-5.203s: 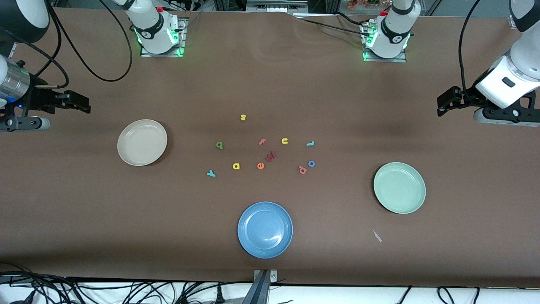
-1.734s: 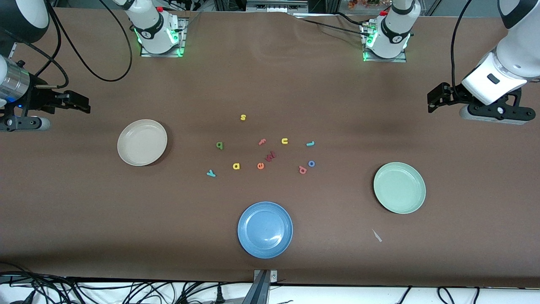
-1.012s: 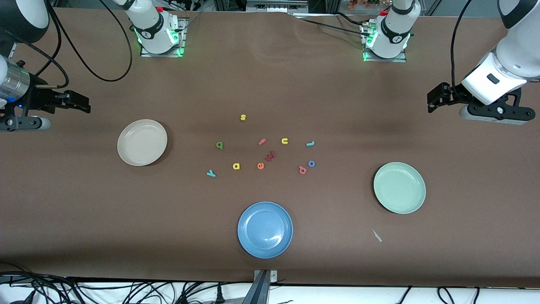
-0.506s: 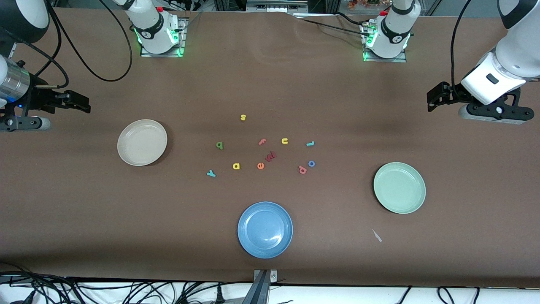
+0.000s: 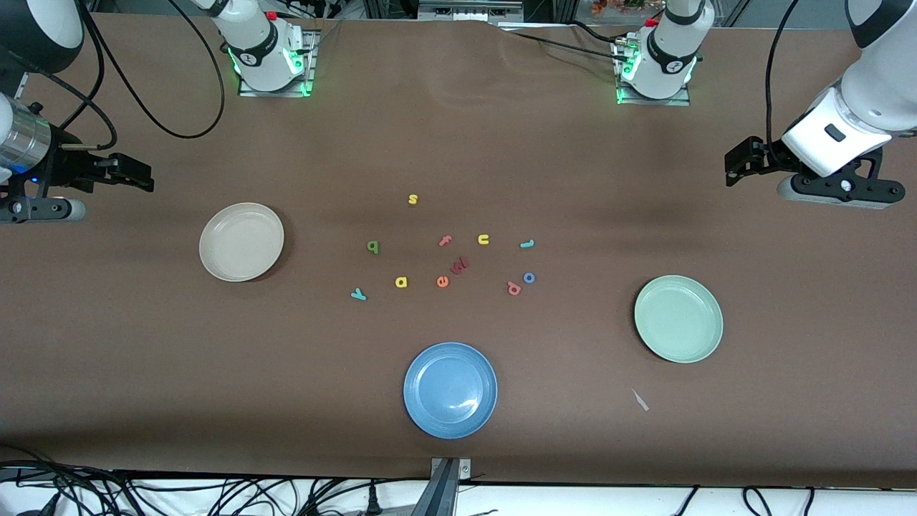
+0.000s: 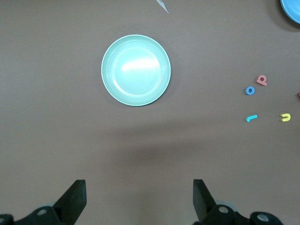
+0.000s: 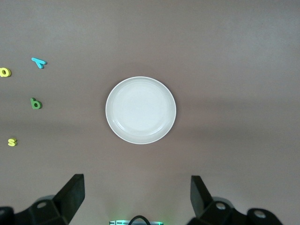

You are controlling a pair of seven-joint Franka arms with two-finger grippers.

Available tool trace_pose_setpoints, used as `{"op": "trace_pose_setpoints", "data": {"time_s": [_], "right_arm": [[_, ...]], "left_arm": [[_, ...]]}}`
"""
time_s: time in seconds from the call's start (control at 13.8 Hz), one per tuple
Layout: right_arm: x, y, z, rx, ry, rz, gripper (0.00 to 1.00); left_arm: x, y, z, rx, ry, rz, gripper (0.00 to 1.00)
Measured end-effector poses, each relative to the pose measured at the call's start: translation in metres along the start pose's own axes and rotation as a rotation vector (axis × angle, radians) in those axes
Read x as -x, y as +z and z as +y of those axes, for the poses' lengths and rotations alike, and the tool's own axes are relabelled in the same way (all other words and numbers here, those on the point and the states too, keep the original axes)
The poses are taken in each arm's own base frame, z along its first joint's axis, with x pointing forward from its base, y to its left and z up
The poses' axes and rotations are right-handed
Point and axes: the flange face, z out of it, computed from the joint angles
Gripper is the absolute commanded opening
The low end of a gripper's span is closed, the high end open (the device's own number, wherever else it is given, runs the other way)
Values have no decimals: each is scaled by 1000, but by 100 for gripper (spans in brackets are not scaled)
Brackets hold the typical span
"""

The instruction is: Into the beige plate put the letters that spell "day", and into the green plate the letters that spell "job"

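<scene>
The left gripper, held high at upper right, and the waiting right gripper at upper left gape empty, the feather-light foam letters mid-frame likely needing careful edge pinches.

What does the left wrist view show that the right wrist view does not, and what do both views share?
Only the left wrist view shows the green plate, the blue o, the salmon b, the teal j, the yellow u and an edge of the blue plate. Only the right wrist view shows the beige plate, the teal y, the green b and the yellow s. Both show the brown table and an open gripper, left gripper and right gripper.
</scene>
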Motion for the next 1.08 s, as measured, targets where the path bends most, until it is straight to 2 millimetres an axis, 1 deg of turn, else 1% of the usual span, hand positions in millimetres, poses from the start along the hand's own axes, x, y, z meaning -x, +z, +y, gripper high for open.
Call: {"op": "trace_pose_setpoints", "data": {"time_s": [0.58,1.08], "right_arm": [[0,0,-1,0,-1,0,100],[2,5,-4,0,-9,-28,100]], "left_arm": [[0,0,0,0,0,0,100],[0,0,0,0,1,0,100]]}}
